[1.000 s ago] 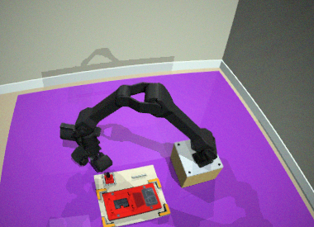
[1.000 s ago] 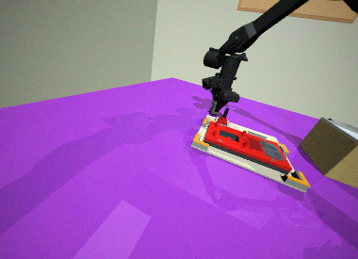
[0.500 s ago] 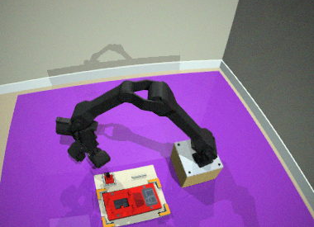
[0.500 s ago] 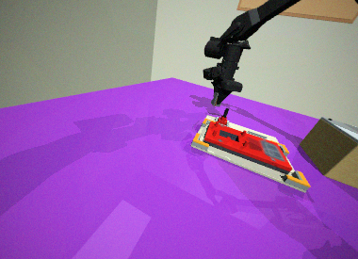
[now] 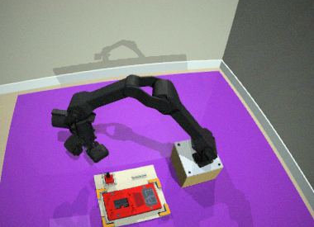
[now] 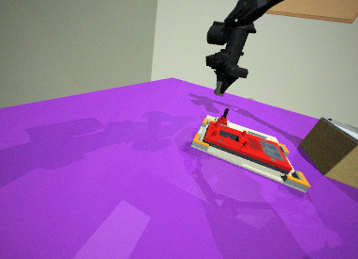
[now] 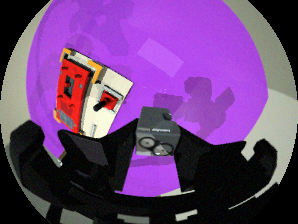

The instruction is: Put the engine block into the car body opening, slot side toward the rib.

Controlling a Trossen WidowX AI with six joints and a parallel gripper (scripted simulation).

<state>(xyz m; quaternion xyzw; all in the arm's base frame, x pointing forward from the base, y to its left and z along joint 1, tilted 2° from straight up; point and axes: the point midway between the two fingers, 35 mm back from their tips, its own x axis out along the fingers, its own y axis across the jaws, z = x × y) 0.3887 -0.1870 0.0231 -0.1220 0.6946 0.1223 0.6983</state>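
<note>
My gripper (image 6: 219, 89) (image 7: 154, 123) is shut on the grey engine block (image 7: 158, 125) and holds it in the air, above the mat and beside the cream board. Two round shapes show on one face of the block in the wrist view; its slot is not clear. In the top view the arm hides the block. The red car body (image 5: 128, 213) (image 6: 256, 149) (image 7: 79, 92) lies flat on the board, with its dark rectangular opening (image 5: 121, 203) (image 6: 229, 135) (image 7: 68, 86) at the end away from the grey window panel. The rib cannot be made out.
The cream board (image 5: 124, 177) (image 7: 120, 82) has orange corner brackets around the car body. A small red piece (image 5: 109, 179) (image 7: 110, 100) with an upright black lever stands on the board near the gripper. The arm's box-shaped base (image 5: 202, 178) (image 6: 330, 147) stands beside the board.
</note>
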